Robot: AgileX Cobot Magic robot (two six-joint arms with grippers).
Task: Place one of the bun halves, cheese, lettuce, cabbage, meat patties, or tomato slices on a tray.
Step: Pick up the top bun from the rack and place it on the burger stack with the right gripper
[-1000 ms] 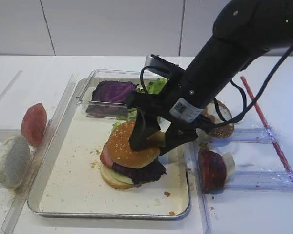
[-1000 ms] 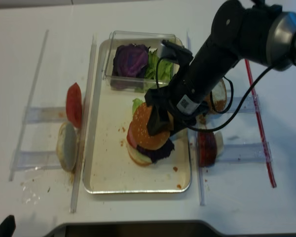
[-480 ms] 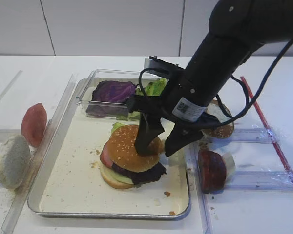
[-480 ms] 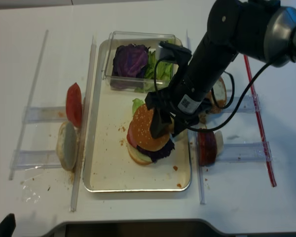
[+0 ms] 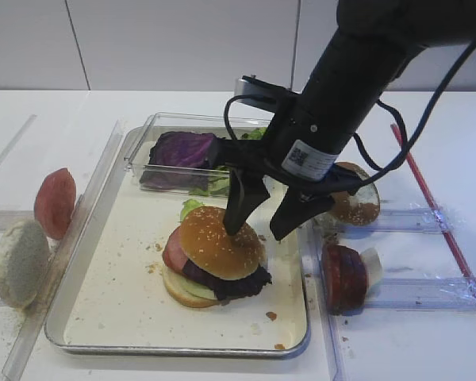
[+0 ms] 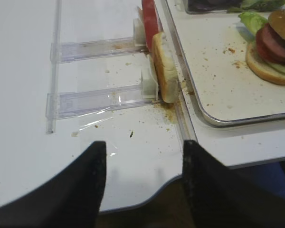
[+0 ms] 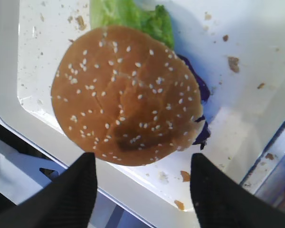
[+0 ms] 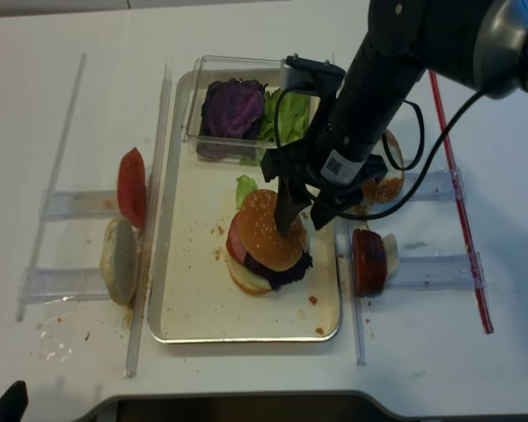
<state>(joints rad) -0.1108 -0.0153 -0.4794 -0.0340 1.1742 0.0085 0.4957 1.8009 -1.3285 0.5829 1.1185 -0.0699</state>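
The sesame bun top (image 5: 220, 242) (image 8: 266, 230) (image 7: 126, 95) lies on a stacked burger on the metal tray (image 5: 174, 347) (image 8: 246, 336). Green lettuce (image 7: 133, 16) and purple leaf edges poke out beneath it. My right gripper (image 5: 255, 232) (image 8: 304, 226) (image 7: 142, 156) hangs open just above the bun's right edge, holding nothing. More lettuce (image 5: 250, 139) and cabbage (image 5: 182, 149) (image 8: 233, 105) sit in the clear box at the tray's back. My left gripper (image 6: 143, 145) is open and empty over the table's front-left corner, apart from the tray (image 6: 213, 118).
Clear plastic racks flank the tray. The left one holds a red slice (image 5: 55, 202) (image 6: 151, 21) and a pale floury disc (image 5: 17, 262) (image 6: 164, 66). The right ones hold a white-smeared bun half (image 5: 353, 202) and a dark red slice (image 5: 345, 276). A red strip (image 5: 440, 214) lies far right.
My right gripper has shifted a little to the right over the bun top, its jaws staying wide. The bun top stays on the stack, settled flatter.
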